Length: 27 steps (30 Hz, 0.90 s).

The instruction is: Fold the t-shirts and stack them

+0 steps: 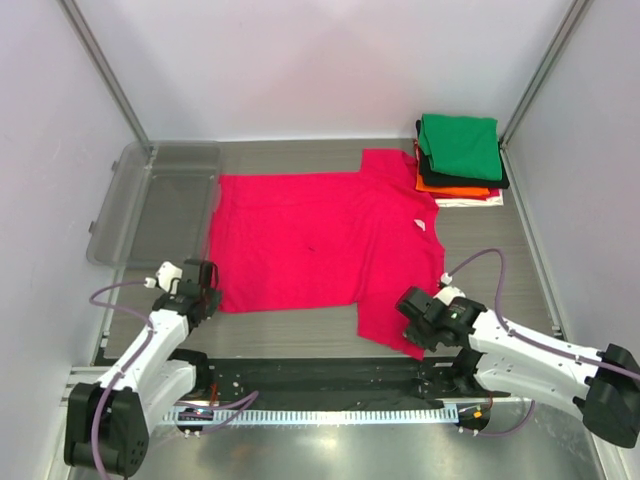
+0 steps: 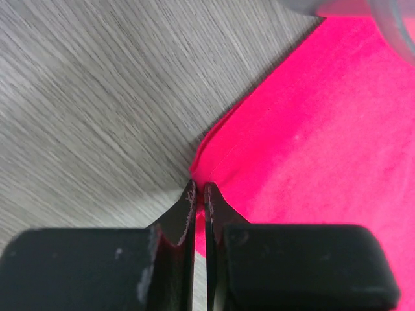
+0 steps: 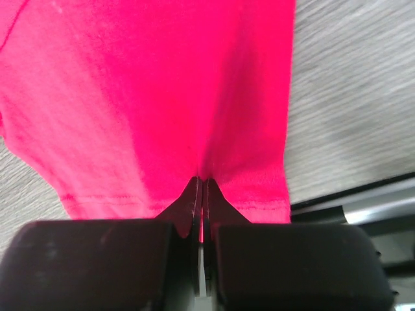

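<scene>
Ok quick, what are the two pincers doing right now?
Left pincer: closed, pinching the pink t-shirt at its corner.
Right pincer: closed, pinching that shirt's hem.

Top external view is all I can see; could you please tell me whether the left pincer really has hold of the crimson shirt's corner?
Observer: Yes. The left wrist view shows the left pincer shut on the crimson-pink t-shirt, with pink cloth pinched between its jaws just behind the corner.
Operator: Thank you. And does the right one have a grip?
Observer: It does. The right wrist view shows the right pincer shut just above the stitched sleeve hem, with the cloth puckering into its jaws.
</scene>
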Available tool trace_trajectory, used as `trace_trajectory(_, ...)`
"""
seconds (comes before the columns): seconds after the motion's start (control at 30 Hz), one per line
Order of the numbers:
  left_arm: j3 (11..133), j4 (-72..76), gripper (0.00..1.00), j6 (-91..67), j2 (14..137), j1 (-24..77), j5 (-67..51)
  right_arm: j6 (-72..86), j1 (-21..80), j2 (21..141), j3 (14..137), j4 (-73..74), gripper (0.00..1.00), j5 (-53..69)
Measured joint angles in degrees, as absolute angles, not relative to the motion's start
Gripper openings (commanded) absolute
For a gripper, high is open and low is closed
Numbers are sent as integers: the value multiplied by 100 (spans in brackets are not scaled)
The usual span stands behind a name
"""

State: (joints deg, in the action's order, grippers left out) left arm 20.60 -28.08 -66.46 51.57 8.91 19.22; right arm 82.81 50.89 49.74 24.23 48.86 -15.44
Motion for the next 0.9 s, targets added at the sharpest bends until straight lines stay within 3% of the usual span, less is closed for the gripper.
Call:
trace_trajectory(0.43,2106,-4073,0,-6637,3330,1083,1448,8051,5094,3905,4366,6849,1,-2231)
trace_trajectory(0.9,3371,-5227,0,-6862,3153,1313,1262,7797,5096,3391,5039,7644,1,-2565)
